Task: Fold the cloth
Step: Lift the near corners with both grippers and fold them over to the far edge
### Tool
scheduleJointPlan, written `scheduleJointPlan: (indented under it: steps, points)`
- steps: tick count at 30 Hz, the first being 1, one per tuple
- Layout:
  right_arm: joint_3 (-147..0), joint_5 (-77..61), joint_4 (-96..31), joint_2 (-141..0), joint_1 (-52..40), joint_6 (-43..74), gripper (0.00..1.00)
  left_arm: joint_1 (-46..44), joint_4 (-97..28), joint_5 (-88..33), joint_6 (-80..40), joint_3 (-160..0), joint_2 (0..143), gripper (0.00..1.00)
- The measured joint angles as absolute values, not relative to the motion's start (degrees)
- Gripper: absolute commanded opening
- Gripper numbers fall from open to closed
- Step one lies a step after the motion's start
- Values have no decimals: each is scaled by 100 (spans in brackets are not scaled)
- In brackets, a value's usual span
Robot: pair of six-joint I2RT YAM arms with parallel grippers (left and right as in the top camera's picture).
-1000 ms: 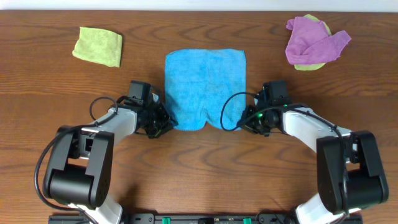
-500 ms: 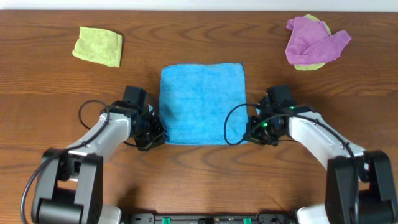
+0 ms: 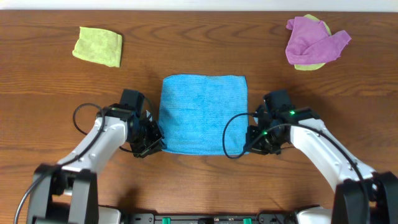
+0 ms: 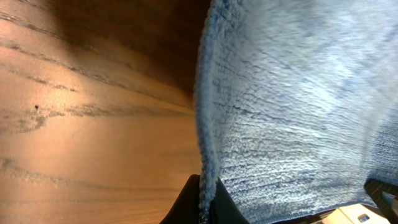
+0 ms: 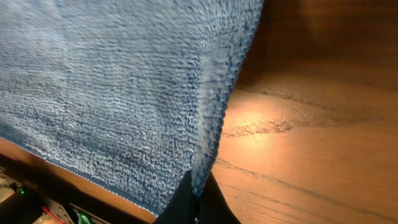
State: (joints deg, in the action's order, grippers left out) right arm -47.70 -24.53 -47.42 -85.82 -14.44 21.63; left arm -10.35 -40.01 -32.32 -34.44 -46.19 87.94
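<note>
The blue cloth [image 3: 204,113] is spread in the middle of the table, with its near edge lifted. My left gripper [image 3: 155,144] is shut on the cloth's near left corner. In the left wrist view the cloth [image 4: 298,112] hangs from my dark fingertips [image 4: 204,202]. My right gripper [image 3: 250,144] is shut on the near right corner. In the right wrist view the cloth [image 5: 124,93] runs up from my fingertips [image 5: 198,199], and its edge is pinched between them.
A folded yellow-green cloth [image 3: 98,45] lies at the far left. A crumpled purple cloth [image 3: 314,39] lies over a yellow-green one at the far right. The wooden table [image 3: 199,180] shows all round.
Both grippers have moved toward the table's front edge with the cloth's near corners. The cloth has been pulled nearer and stretched out flat; its sagging near edge is now straight.
</note>
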Motion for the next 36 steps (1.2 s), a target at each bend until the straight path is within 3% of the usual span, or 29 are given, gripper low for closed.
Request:
scheduleJointPlan:
  steps: [7,17,28,36]
  points:
    - [-4764,-2320,-4320,-8106,-1444,2185,1,-1033,-3632,-3144,-3940,-4619,8053,6]
    - [-4755,-1800,-3214,-8071,-1444,2416,1,-1035,-2246,-2749,-4748,-4617,8064,6]
    - [-4751,-1389,-2062,-8499,-1441,2596,1,-1035,-615,-2515,-5256,-4617,9045,6]
    - [-4751,-1310,-1372,-8912,-1339,2665,1,-1035,-292,-2440,-5297,-4768,9504,6]
